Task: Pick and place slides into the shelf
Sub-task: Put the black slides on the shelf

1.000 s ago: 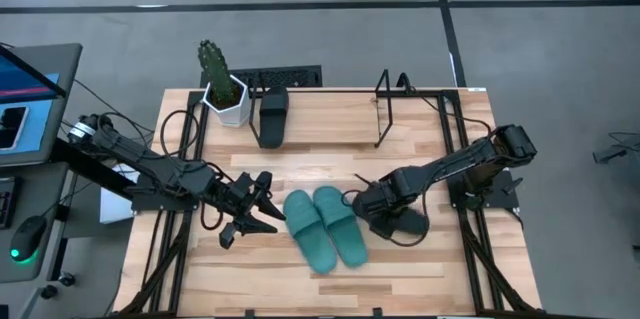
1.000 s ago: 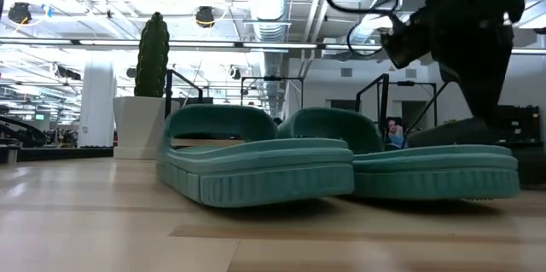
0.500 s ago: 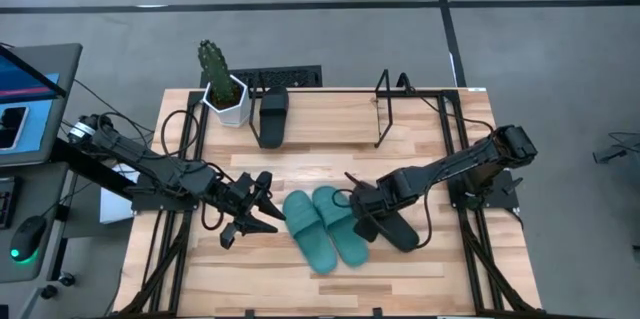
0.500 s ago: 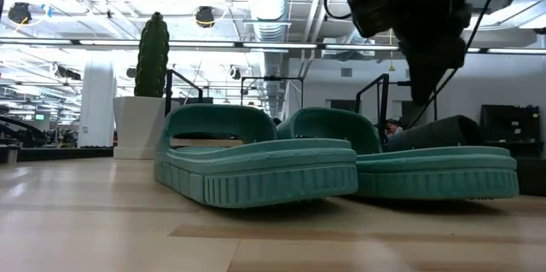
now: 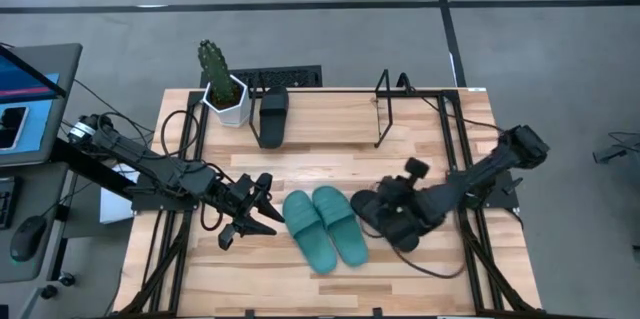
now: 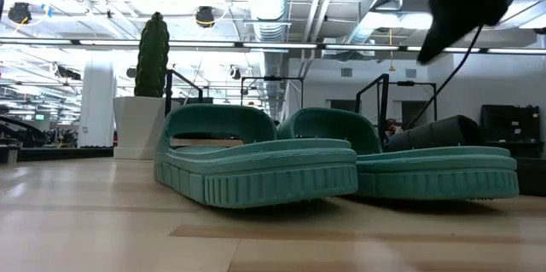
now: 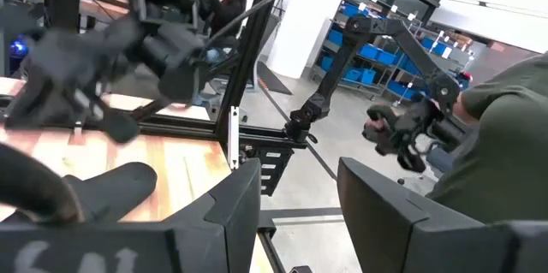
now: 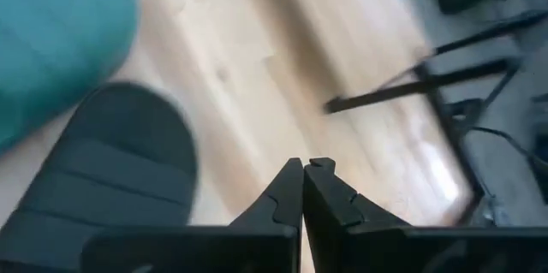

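At the left of the wooden table (image 5: 420, 139), the left arm is stretched out high above the boards, and the left gripper (image 5: 262, 211) is seen just to the left of the green pair. Its fingers (image 7: 224, 209) are spread apart with only open air between them, so nothing is held. A cactus (image 5: 211, 62) in a white pot (image 5: 228, 100) is set at the far left corner of the table, and it is also seen standing behind the sandals in the low view.

Just beside the pot, a black sandal (image 5: 273, 116) is laid at the far edge of the table, where thin black rods of the shelf (image 5: 385, 109) are seen; whether the sandal rests on a rod or on the boards cannot be told. An upright looped end of the shelf is seen further right, well apart from that sandal.

In the middle of the near half, the two green sandals (image 5: 324, 227) are placed side by side, touching along their length, flat on the wood. In the low view their straps (image 6: 220, 122) are seen arched upward.

Right of the green pair, the second black sandal (image 5: 392, 221) is laid on the table, just beside the right-hand green one. The right gripper (image 8: 305, 189) is found above this sandal, its fingers pressed fully together with nothing between them. The sandal is not gripped.
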